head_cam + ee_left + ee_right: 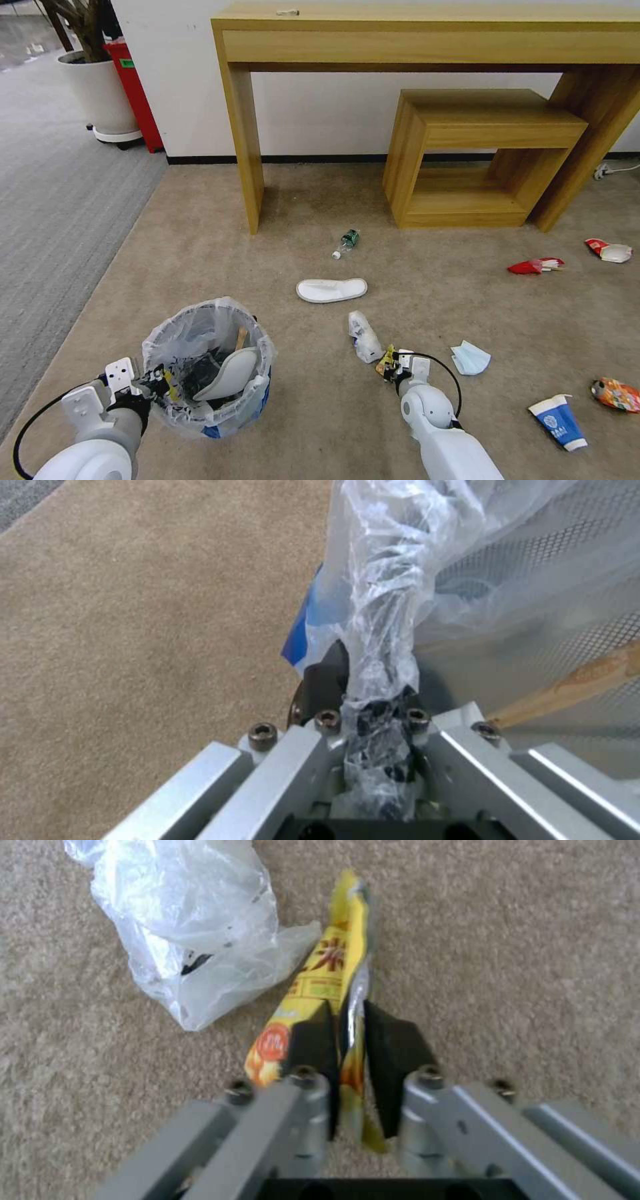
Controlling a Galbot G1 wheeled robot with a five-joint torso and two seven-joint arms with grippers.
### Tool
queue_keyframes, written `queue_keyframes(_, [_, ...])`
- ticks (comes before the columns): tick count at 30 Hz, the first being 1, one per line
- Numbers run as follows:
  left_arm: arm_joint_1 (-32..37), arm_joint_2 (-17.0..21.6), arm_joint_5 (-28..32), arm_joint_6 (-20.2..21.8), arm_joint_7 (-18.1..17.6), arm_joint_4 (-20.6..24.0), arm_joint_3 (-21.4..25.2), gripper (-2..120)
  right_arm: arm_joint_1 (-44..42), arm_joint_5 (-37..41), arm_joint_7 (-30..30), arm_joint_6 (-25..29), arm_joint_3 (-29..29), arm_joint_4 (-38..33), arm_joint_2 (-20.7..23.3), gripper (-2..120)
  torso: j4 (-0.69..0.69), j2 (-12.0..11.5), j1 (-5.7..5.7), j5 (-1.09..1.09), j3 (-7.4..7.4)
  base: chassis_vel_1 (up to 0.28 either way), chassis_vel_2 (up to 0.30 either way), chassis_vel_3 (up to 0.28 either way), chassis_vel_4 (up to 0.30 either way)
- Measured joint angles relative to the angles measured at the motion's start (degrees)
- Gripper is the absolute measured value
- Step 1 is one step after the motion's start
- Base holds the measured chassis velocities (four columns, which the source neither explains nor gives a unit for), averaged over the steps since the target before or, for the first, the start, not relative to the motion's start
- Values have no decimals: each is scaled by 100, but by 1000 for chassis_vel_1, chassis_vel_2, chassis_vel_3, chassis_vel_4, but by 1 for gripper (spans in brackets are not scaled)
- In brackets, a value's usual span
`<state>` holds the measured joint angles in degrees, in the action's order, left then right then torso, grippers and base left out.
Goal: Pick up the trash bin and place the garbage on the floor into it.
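The trash bin (207, 400), lined with a crinkled clear bag, stands at the lower left of the head view and holds a white slipper (230, 375) and a wooden stick (240, 337). My left gripper (157, 385) is shut on its bag-covered rim (383, 645), with the left gripper (373, 695) pinching plastic and rim together. On the beige floor (280, 220), my right gripper (390, 367) is shut on a yellow wrapper (385, 361). In the right wrist view the right gripper (350, 1037) clamps the yellow wrapper (333, 960) on edge between its black pads (313, 1035).
A crumpled clear plastic bag (363, 337) (193, 925) lies beside the wrapper. Other garbage: white slipper (331, 289), green-label bottle (347, 242), blue mask (470, 358), blue-white cup (559, 421), orange wrapper (617, 393), red wrapper (535, 266), red-white cup (610, 251). Wooden desk (243, 133) and stool (480, 153) stand behind.
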<state>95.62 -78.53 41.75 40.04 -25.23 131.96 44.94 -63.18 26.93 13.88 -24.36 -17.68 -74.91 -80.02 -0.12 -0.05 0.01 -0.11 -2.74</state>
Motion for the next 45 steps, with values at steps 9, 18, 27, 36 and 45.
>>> queue_keyframes(9, [-46, -22, -51, 0, -1, -52, -32, 0, -37, 62, -71, 158, 85, -181, 82, 0, 0, 0, 0, 0, 0, 0, 0, 0, 0])
queue_keyframes(18, [-61, -33, -60, 0, -4, -114, -54, 0, -624, 87, -441, 857, 295, -1981, 405, 0, 0, 0, 0, -1, 0, 0, 0, 0, 0])
queue_keyframes(27, [-100, -106, -113, 15, -5, -144, -159, 0, -911, 112, -1207, 1383, 460, -3453, 606, 0, 0, 0, 0, -1, 0, 0, 0, 0, 0])
queue_keyframes(36, [-57, -248, -89, 74, -5, -97, -291, 0, -560, 547, -4068, 3400, 834, -2704, 449, 0, 0, 0, 0, 0, 0, 0, 0, 0, 0])
queue_keyframes(45, [-71, -332, -79, 110, -5, -36, -353, 0, -405, 761, -5515, 4257, 1311, -2109, 288, 0, 0, 0, 0, 0, 0, 0, 0, 0, 0])
